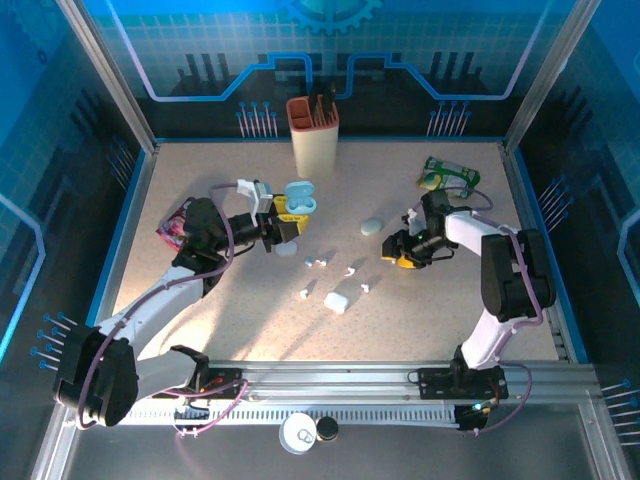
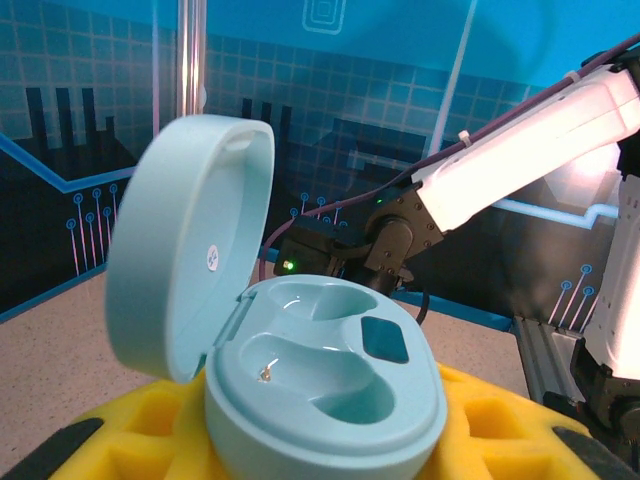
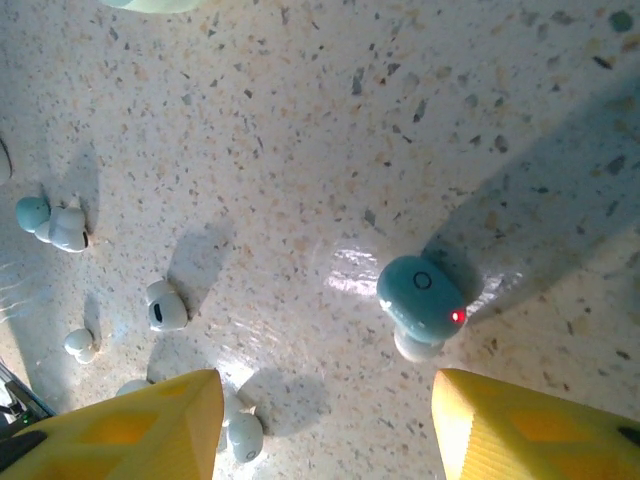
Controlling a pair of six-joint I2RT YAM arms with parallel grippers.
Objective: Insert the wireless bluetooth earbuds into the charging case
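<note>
Hovering right gripper [image 3: 325, 410], jaws wide, nothing held: teal earbud [image 3: 420, 298] lies on the table [image 3: 300, 120] at 1 o'clock from the gap, long axis roughly 12–6, so the right arm is nearer. White earbuds [image 3: 165, 305] scatter toward 9–10 o'clock. Farther off, at 10 in the top view, left gripper [image 1: 283, 225] clamps the open charging case [image 1: 300, 197].

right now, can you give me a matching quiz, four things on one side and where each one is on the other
1 charging case
2 teal earbud
3 tall holder
4 green packet

A back right of the table
B open, held in the left end effector
C back middle, upright
D on the table below the open right end effector

Pairs: 1-B, 2-D, 3-C, 4-A
</note>
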